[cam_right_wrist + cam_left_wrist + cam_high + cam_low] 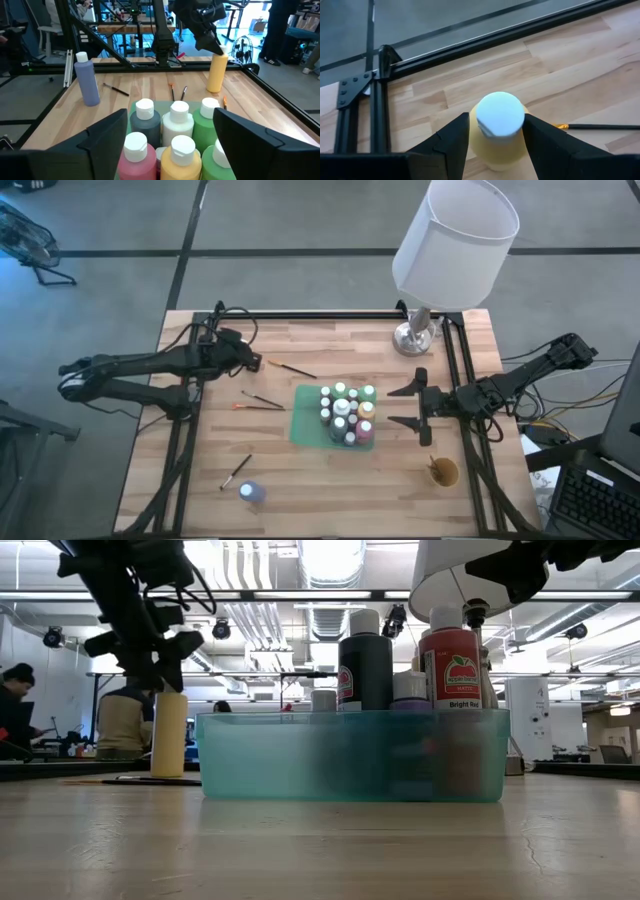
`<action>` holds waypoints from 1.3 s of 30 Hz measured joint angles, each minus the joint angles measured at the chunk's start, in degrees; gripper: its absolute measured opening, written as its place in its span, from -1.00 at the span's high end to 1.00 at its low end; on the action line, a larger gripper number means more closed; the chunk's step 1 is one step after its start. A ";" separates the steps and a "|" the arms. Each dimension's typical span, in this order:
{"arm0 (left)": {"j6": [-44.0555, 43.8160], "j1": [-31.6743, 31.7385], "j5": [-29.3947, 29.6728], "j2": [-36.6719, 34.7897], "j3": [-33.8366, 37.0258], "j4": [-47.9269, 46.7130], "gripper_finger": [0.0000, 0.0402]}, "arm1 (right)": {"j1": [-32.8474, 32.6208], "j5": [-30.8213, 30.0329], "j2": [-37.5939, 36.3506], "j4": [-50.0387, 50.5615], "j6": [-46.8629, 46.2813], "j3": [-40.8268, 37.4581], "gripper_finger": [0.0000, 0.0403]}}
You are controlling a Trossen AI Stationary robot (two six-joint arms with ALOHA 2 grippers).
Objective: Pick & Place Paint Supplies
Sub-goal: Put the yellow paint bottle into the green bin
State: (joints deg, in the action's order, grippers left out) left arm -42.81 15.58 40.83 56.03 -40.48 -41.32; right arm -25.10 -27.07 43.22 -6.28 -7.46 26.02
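A yellow paint bottle (pixel 500 147) with a white cap (pixel 500 114) stands upright on the wood at the table's far left. My left gripper (pixel 497 120) is open and comes down on it from above at a slant, one finger on each side of the cap. A teal tray (pixel 303 423) mid-table holds several capped bottles (pixel 347 412) standing upright. My right gripper (pixel 402 406) hovers open just right of the tray, holding nothing. A blue bottle (pixel 250 492) stands near the front left. Four thin brushes (pixel 262 401) lie on the wood left of the tray. My left gripper straddles the yellow bottle's cap (pixel 520 117) and shoulder, coming from above at a slant. I cannot tell whether the fingers (pixel 542 145) touch the bottle. The bottle stands upright on its base on the table.
A lamp with a white shade (pixel 455 240) stands on a metal base (pixel 415 335) at the far right. A small tan cup (pixel 443 472) sits near the front right. Black rails (pixel 330 315) frame the table. People are in the room beyond.
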 joint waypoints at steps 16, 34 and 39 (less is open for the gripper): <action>4.47 0.16 -1.15 -0.02 0.45 2.99 0.37 | 0.00 0.00 0.00 0.00 -0.02 0.00 -0.54; 16.13 -0.07 -11.62 -1.61 -7.03 3.15 0.39 | -0.01 -0.02 0.00 0.03 0.19 0.00 -0.30; 20.23 -0.16 -19.67 -1.66 -9.90 4.28 0.39 | 0.00 0.00 -0.01 0.05 0.20 0.00 -0.24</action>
State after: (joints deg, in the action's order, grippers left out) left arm -22.58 15.42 21.16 54.37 -50.38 -37.04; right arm -25.10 -27.07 43.21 -6.23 -7.27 26.02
